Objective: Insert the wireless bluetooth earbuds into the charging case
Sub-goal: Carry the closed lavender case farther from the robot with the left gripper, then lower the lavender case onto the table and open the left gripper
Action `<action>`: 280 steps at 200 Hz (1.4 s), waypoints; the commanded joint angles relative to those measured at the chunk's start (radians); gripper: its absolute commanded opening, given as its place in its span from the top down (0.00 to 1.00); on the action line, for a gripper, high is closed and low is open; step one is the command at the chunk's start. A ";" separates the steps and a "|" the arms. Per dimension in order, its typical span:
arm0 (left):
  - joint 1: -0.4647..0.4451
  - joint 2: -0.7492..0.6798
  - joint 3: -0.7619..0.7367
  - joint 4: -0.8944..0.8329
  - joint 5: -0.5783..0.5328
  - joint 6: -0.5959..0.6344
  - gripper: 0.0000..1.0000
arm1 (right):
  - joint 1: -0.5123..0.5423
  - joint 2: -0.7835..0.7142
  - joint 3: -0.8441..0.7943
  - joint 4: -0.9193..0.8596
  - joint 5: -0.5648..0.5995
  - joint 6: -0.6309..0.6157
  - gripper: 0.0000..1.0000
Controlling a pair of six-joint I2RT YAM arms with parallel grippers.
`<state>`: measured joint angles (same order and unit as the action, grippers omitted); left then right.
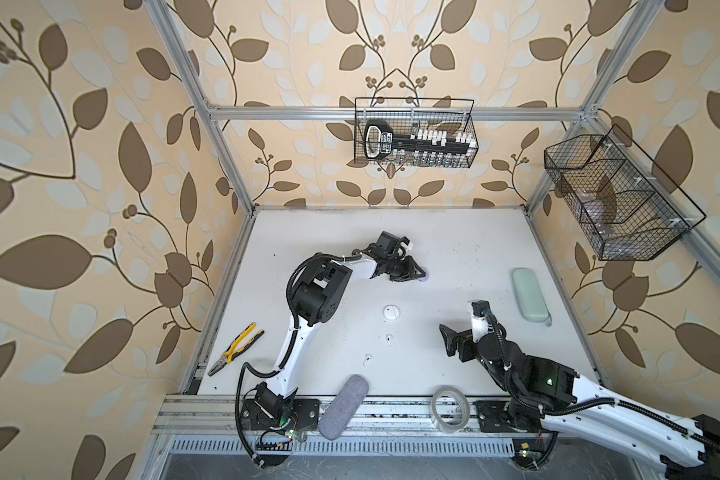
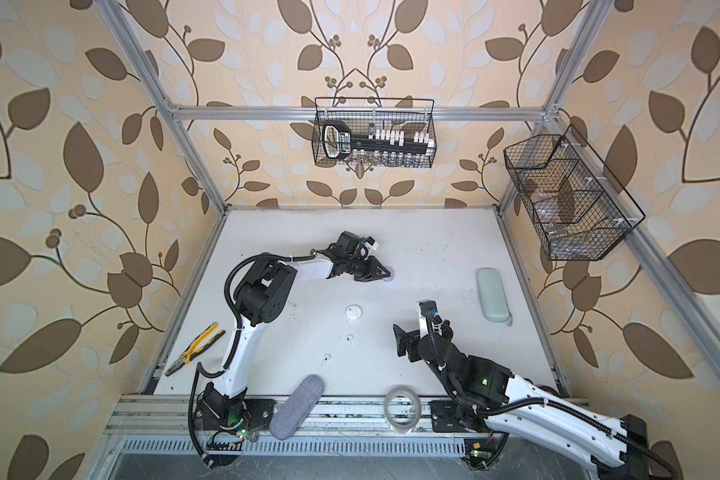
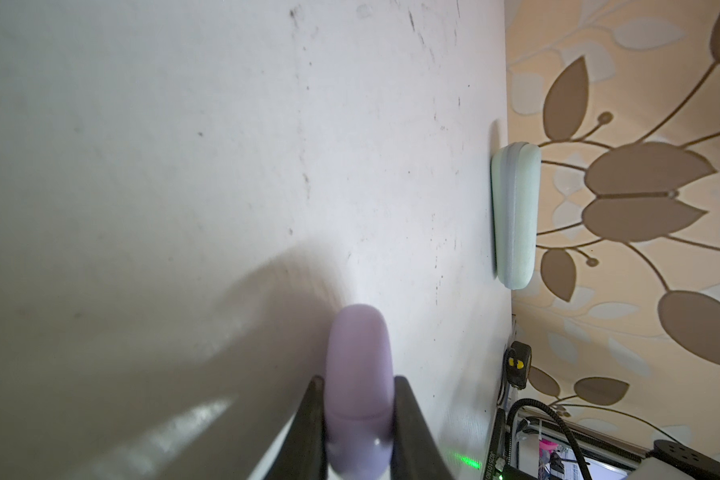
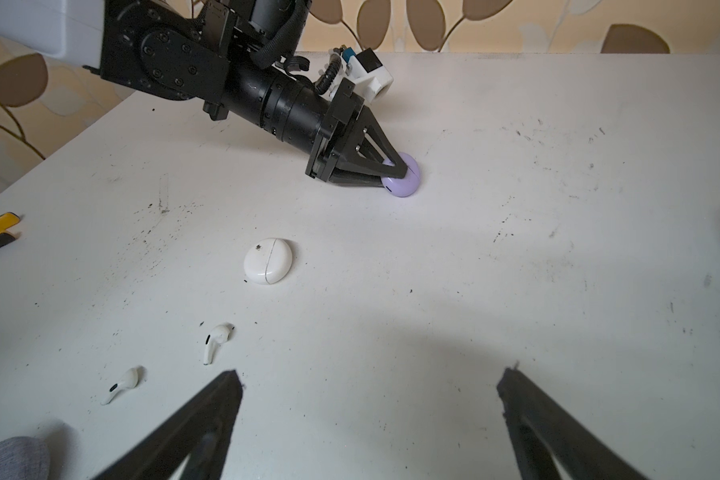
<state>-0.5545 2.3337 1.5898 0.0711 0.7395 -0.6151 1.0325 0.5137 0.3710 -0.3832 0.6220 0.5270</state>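
My left gripper (image 1: 420,274) is shut on a round lilac charging case (image 1: 425,277), gripping its two flat faces so that it stands on edge at the table's surface, right of the middle toward the back. In the left wrist view the lilac case (image 3: 358,365) fills the gap between the black fingers (image 3: 308,419). A shut white charging case (image 1: 390,312) lies flat in the table's middle. Two white wireless bluetooth earbuds (image 1: 389,340) (image 1: 366,358) lie loose in front of it. My right gripper (image 1: 447,343) hovers open and empty at the right, and its wrist view shows the earbuds (image 4: 216,340) (image 4: 121,384).
Yellow-handled pliers (image 1: 235,349) lie at the left edge. A grey fabric case (image 1: 344,405) and a clear tape roll (image 1: 449,409) sit at the front rail. A mint glasses case (image 1: 530,294) lies at the right. Wire baskets (image 1: 414,133) (image 1: 616,195) hang on the frame.
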 commanded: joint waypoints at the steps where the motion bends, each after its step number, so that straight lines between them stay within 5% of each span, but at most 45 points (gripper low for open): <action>1: 0.010 0.022 0.028 -0.021 0.030 -0.014 0.91 | 0.006 -0.003 0.013 0.003 0.027 0.005 0.02; 82: 0.011 0.029 0.022 -0.047 0.035 -0.001 0.80 | 0.011 -0.016 0.012 -0.002 0.036 0.009 0.02; 108: 0.010 0.027 0.023 -0.070 0.040 0.020 0.66 | 0.012 -0.016 0.011 -0.002 0.037 0.009 0.02; 157: 0.010 0.024 0.043 -0.126 0.013 0.062 0.67 | 0.014 -0.013 0.011 -0.002 0.039 0.008 0.02; 280: 0.010 0.010 0.064 -0.232 -0.065 0.128 0.34 | 0.017 -0.009 0.012 0.000 0.042 0.007 0.03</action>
<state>-0.5495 2.3428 1.6569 -0.0338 0.7757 -0.5205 1.0435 0.5102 0.3710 -0.3828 0.6376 0.5270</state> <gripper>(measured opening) 0.645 0.974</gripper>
